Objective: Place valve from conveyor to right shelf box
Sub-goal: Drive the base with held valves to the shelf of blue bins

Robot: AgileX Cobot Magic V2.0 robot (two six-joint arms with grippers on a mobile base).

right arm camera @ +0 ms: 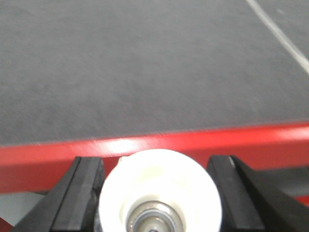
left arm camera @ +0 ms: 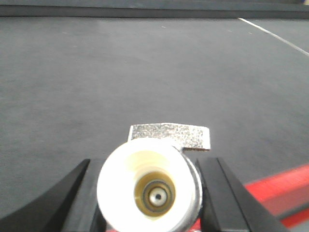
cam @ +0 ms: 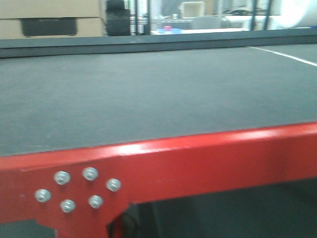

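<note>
Left gripper (left arm camera: 152, 164) is clamped on a valve (left arm camera: 149, 188): white round body, brass bore facing the camera, black fingers (left arm camera: 79, 193) tight against both sides, speckled silver handle (left arm camera: 171, 135) sticking out behind it. The valve is held over the near edge of the conveyor belt (cam: 148, 94), off its surface. Right gripper (right arm camera: 155, 162) grips a second valve (right arm camera: 159, 183), also white-mouthed, held just short of the red frame (right arm camera: 203, 142) that borders the belt. The front view shows dark grey belt, a dark rail (cam: 124, 42) along the far side, a white line (cam: 292, 56) at far right, and six bolts (cam: 90, 173) in the red frame.
</note>
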